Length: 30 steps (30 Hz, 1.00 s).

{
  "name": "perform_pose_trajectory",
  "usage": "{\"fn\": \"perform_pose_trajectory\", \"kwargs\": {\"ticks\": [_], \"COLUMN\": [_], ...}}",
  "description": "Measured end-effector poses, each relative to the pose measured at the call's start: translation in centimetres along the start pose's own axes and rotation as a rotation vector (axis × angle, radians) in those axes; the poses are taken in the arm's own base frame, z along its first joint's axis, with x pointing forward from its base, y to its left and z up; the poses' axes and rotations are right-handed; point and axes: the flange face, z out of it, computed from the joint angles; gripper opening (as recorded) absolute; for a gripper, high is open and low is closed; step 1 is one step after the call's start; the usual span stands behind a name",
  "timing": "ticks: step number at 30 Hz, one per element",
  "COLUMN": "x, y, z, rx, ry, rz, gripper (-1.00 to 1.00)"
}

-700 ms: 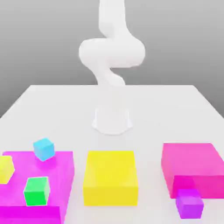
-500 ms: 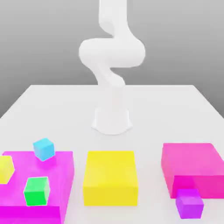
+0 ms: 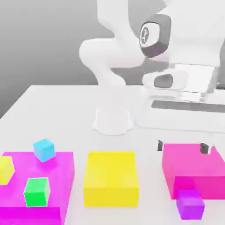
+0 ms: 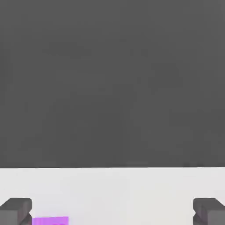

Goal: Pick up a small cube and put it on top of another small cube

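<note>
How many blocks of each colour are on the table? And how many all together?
Pink blocks, big: 2, one at the exterior view's left and one at its right
Yellow blocks: 2, a big one and a small one
Cyan cube, small: 1
Green cube, small: 1
Purple cube, small: 1
Total: 7 blocks

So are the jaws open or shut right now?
Open. The gripper has its two dark fingertips spread wide above the pink block, nothing between them.
</note>
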Motion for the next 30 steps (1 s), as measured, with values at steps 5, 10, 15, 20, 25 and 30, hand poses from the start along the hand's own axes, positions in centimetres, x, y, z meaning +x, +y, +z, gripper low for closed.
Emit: {"fn": "perform_pose_trajectory", "kwargs": {"ticks": [5,10,15,20,25,30], "x": [-5.2,-8.3,-8.9,-8.7,-5.0,4.8], "y": [0.0,0.4,0.7,0.6,2.0,10.2], "z": [7.4,14.0,16.2,15.3,10.1,7.2], "rx": [-0.064,-0.085,-0.087,-0.085,-0.109,-0.180], "ry": [-0.118,-0.172,-0.172,-0.173,-0.151,-0.088], "rz": [-0.004,-0.004,-0.006,-0.005,0.068,0.375], "gripper": [0.00,0.00,-1.00,-1.00,-1.00,-1.00]}}
